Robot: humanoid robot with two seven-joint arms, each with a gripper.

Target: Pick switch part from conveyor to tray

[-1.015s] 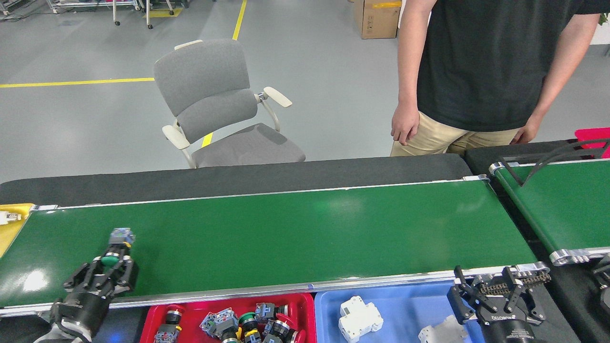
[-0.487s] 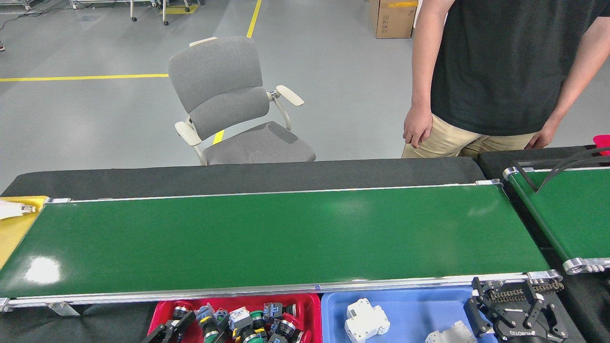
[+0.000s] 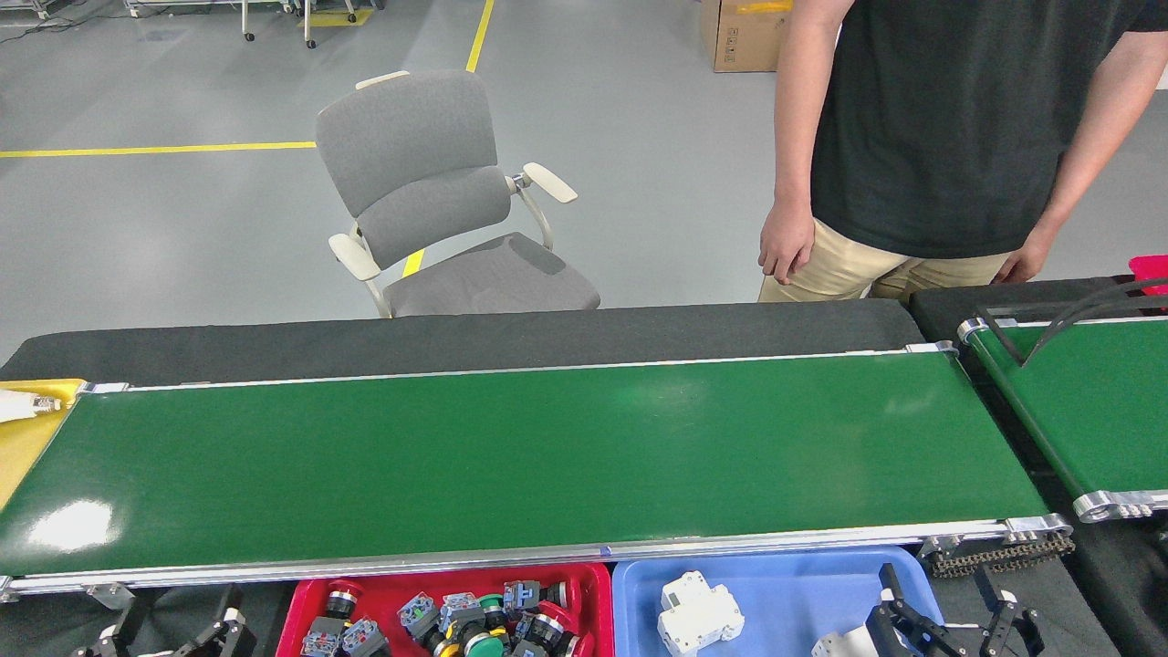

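The conveyor (image 3: 547,456), a long glossy green belt with silver rails, carries no switch part in view. Below its near rail a red tray (image 3: 411,577) holds several switch parts (image 3: 474,620) with green, red and yellow caps. My left gripper (image 3: 173,634) pokes up at the bottom left, just left of the red tray, open with nothing between its fingers. My right gripper (image 3: 954,630) stands open and holding nothing at the bottom right, at the right end of a blue tray (image 3: 785,584).
White breaker blocks (image 3: 693,611) lie in the blue tray. A yellow tray (image 3: 27,438) with a white part sits off the belt's left end. A second green belt (image 3: 1086,401) with black curved bars is at right. A person (image 3: 912,137) and a grey chair (image 3: 438,192) stand behind.
My left gripper carried a green-capped switch part off the belt's left end into the red tray, let it go, and now sits empty to the tray's left. The right gripper sank lower.
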